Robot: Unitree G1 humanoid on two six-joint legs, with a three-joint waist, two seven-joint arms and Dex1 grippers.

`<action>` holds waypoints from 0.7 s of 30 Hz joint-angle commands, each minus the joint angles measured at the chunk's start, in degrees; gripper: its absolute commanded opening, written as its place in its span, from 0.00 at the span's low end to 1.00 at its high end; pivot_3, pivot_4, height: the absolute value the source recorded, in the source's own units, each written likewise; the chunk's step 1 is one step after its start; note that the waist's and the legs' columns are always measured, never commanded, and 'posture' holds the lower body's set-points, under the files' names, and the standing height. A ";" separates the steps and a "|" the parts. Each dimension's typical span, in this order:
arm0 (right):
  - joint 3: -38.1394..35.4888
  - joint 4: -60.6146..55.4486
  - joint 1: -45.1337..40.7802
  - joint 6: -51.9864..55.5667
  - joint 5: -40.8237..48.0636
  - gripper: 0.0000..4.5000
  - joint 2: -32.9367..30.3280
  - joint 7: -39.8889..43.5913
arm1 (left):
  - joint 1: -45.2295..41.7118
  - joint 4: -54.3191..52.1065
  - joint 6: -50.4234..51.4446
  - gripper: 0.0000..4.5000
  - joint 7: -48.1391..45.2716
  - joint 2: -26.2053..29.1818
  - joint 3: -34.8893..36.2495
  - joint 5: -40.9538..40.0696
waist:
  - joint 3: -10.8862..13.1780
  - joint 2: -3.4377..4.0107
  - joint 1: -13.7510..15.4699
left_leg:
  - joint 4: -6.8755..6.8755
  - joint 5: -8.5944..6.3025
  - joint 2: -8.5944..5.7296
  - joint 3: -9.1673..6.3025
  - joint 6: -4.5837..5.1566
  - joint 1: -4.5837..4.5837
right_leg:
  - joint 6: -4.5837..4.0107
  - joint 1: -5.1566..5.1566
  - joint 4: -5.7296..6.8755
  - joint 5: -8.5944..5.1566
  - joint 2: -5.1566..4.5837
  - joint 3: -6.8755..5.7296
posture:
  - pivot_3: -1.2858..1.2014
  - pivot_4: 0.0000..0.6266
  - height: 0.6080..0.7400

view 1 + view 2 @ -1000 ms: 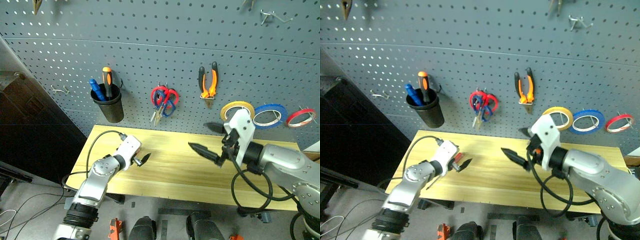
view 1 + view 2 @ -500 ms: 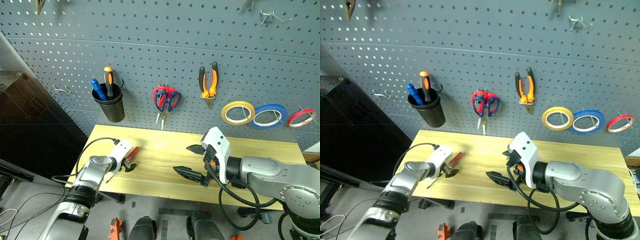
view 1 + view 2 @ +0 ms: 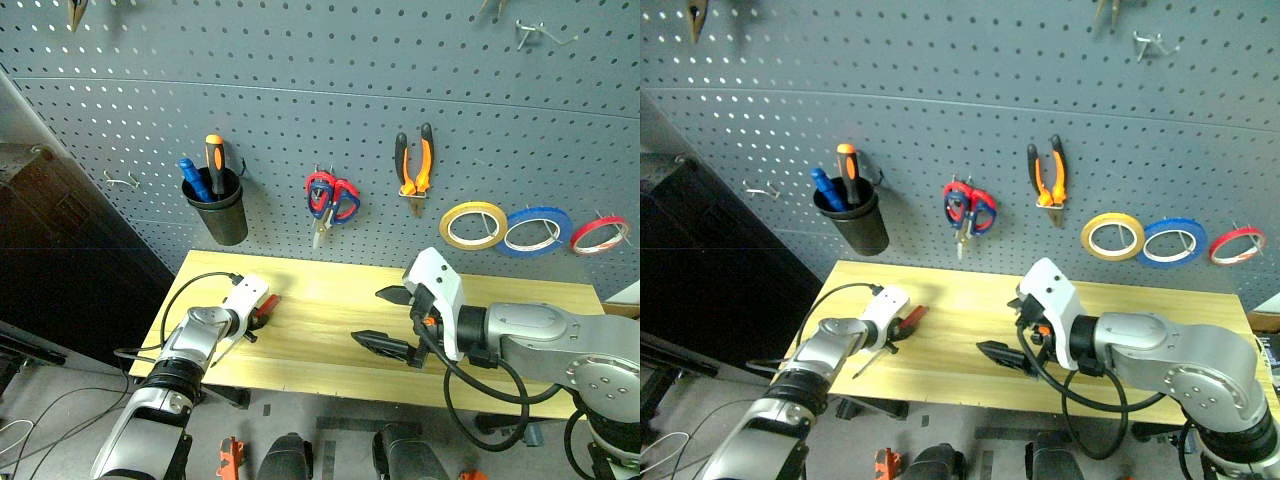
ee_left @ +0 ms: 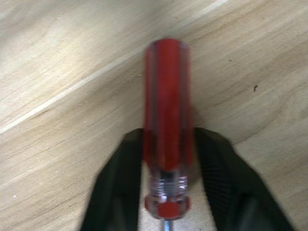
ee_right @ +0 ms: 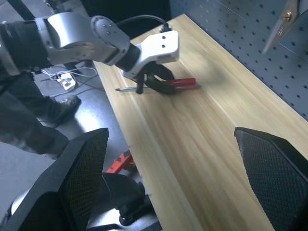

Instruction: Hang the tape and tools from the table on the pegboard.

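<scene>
Black plastic cup [image 3: 221, 213] hangs on the dark grey perforated pegboard [image 3: 300, 90], holding an orange-and-black-handled screwdriver [image 3: 214, 160] and a blue-handled tool [image 3: 192, 175], both upright. Also on the pegboard: scissors with red and dark blue handles [image 3: 330, 199], orange-and-black-handled pliers [image 3: 414, 167], then a row of a translucent yellow tape roll [image 3: 473, 224], a blue tape roll [image 3: 537, 230] and a thinner red tape roll [image 3: 598, 233]. A second ago the left gripper [image 3: 255, 320] hovered spread above the light yellowish wood table [image 3: 320, 335]; now it is down at the table's left end with its black fingers [image 4: 219, 173] closed in on both sides of the slim red-handled screwdriver [image 4: 166, 125], pinching the handle near the shaft end. The screwdriver lies flat on the wood, red handle sticking out past the fingertips toward the pegboard, thin metal shaft toward the table's front edge. The right gripper [image 3: 392, 322] has dropped from in front of the yellow tape roll to low over the middle of the table, fingers spread wide, nothing between them, well apart from the screwdriver.
</scene>
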 commanded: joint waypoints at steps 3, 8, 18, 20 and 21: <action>-1.59 0.56 -2.46 -1.39 -1.20 1.00 -1.94 2.15 | 3.07 -1.25 -0.69 0.21 3.37 -0.42 3.25 -1.10 | -0.01 0.00 -0.10 | 0.00 0.00 0.01 0.00 0.00 0.03 | 0.00 0.01 0.02 0.00 0.00 0.01 | 0.48 0.29 1.00; -0.47 -0.74 -3.42 -7.68 -7.50 1.00 -4.25 7.12 | 7.95 -9.40 -7.12 0.21 8.38 -1.54 9.67 -4.35 | -0.01 0.00 -0.43 | -0.01 0.00 0.04 0.01 -0.01 0.01 | 0.00 -0.04 0.02 0.00 -0.05 0.10 | 0.48 0.27 1.00; -2.22 -0.01 -2.79 -21.94 -15.39 1.00 -6.12 19.86 | 27.51 -38.04 -22.50 0.21 16.48 -5.17 16.52 -5.51 | -1.23 -0.16 0.59 | -0.03 0.16 0.00 0.10 -0.33 -0.54 | -0.01 -0.62 0.06 0.01 -0.19 0.06 | 0.51 0.16 1.00; -2.79 1.26 -2.84 -23.70 -16.43 1.00 -6.40 21.66 | 28.02 -42.70 -24.72 0.21 18.41 -6.26 16.70 -5.03 | -1.70 -0.27 1.52 | -0.03 0.19 0.00 0.05 -0.35 -0.55 | -0.06 -0.61 0.08 0.04 -0.19 -0.01 | 0.52 0.15 1.00; -2.73 2.29 -2.97 -24.16 -17.20 1.00 -6.75 22.36 | 27.39 -44.68 -23.86 0.21 19.60 -7.23 16.81 -5.37 | -1.95 -0.32 2.03 | -0.02 0.18 -0.01 0.04 -0.32 -0.55 | -0.13 -0.59 0.08 0.08 -0.19 -0.02 | 0.53 0.14 1.00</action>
